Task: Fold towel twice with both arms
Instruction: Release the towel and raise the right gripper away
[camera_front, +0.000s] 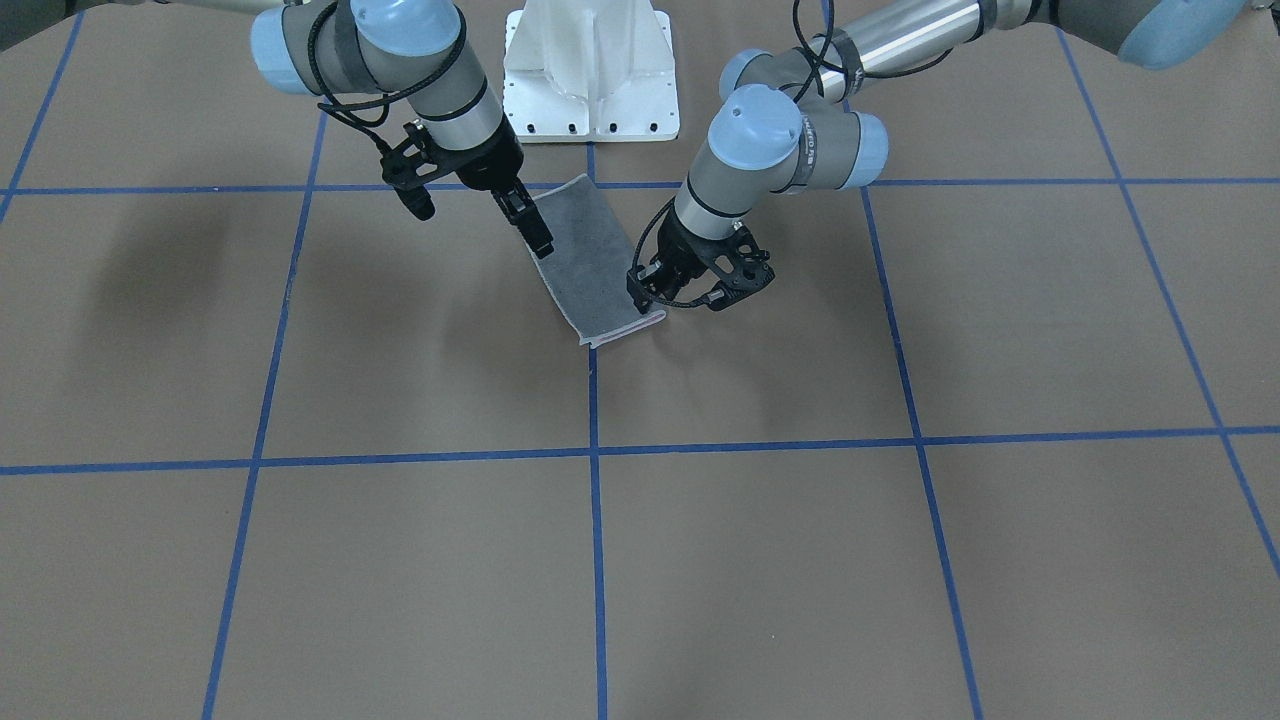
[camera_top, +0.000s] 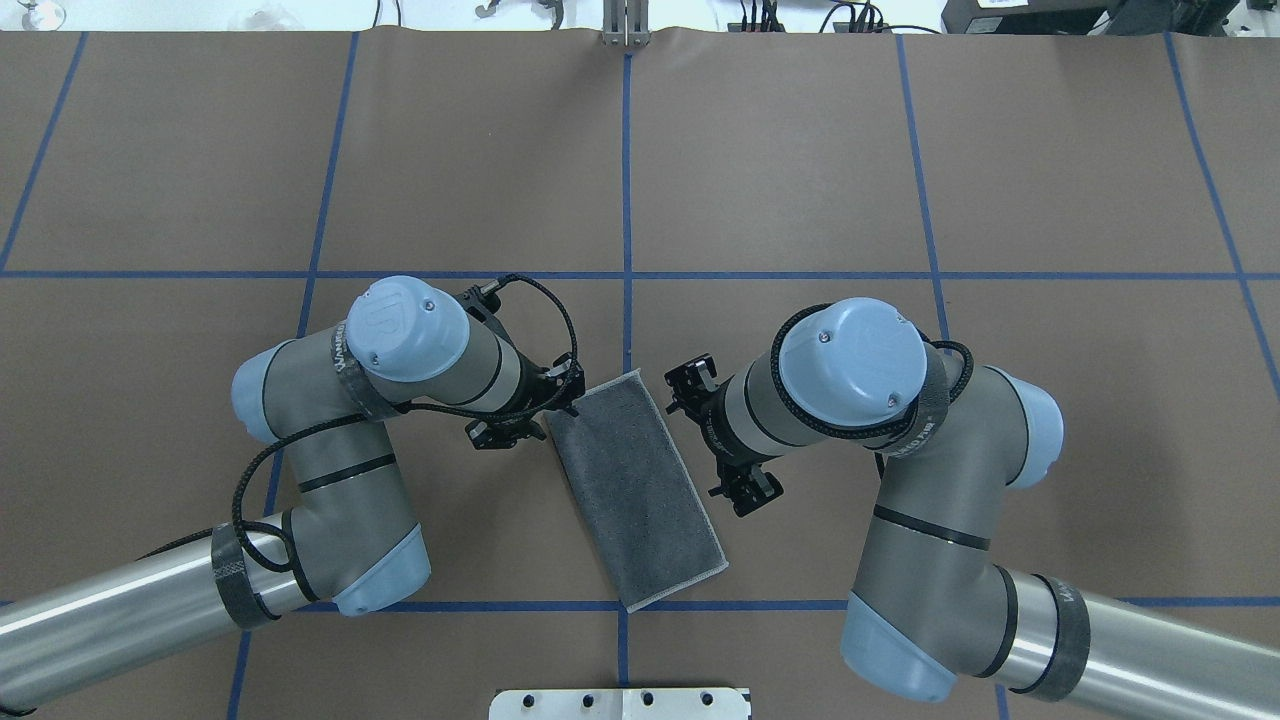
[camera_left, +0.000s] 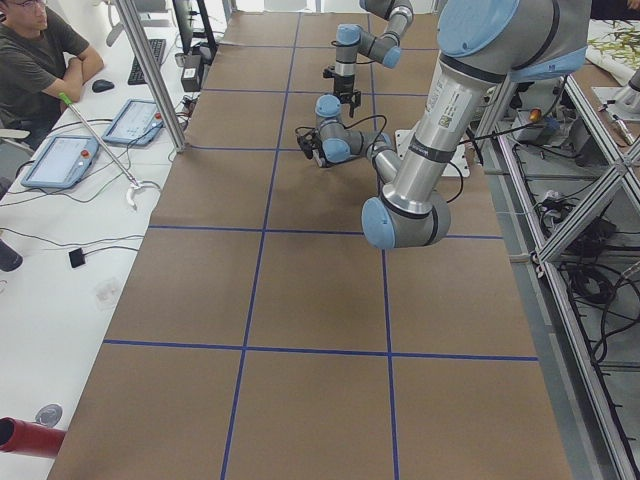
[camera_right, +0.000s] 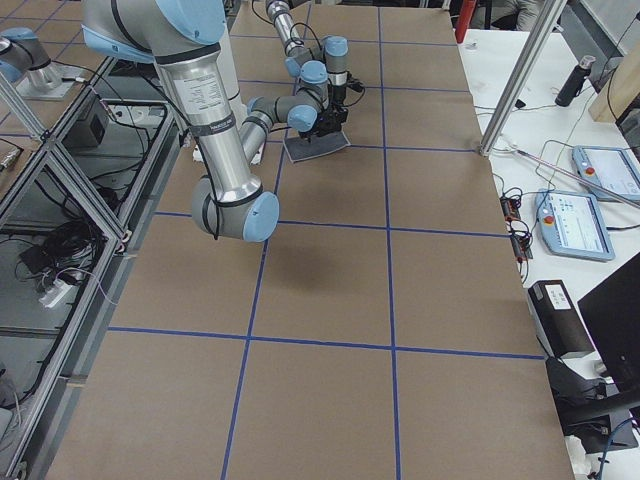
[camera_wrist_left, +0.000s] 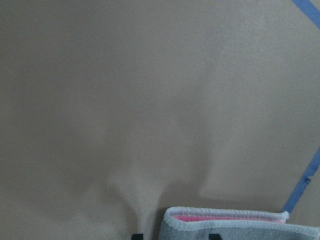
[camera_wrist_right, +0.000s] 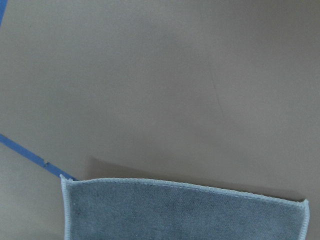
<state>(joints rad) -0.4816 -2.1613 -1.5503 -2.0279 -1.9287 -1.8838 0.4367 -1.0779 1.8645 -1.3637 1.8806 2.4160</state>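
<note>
The left gripper (camera_front: 643, 293) is low, almost on the table, and its jaws stand apart. In the left wrist view one fingertip (camera_wrist_left: 214, 236) is over the cloth and the other is over bare paper. It holds nothing.

Directly under and beside it lies the towel (camera_top: 640, 490). It is a long narrow strip, dark grey on top, and the gripper is at the corner of its end far from the robot. A thin line of pink shows between its two layers there, so I judge that the first fold is done and the second is not yet done.

Across the strip from the left gripper, the right gripper (camera_front: 538, 238) hangs over the other long edge, a little higher. It is wide open, though in the front view its fingers show only as one dark bar.

Probably each gripper stands on its own side so that both can take one end and carry it over together, keeping the edges even.

Around them is the brown table (camera_front: 400, 560) with blue tape lines (camera_front: 597, 560). On the robot's side of both grippers is the white pedestal (camera_front: 590, 70).

I count one towel, two arms, two grippers and one pedestal.
</note>
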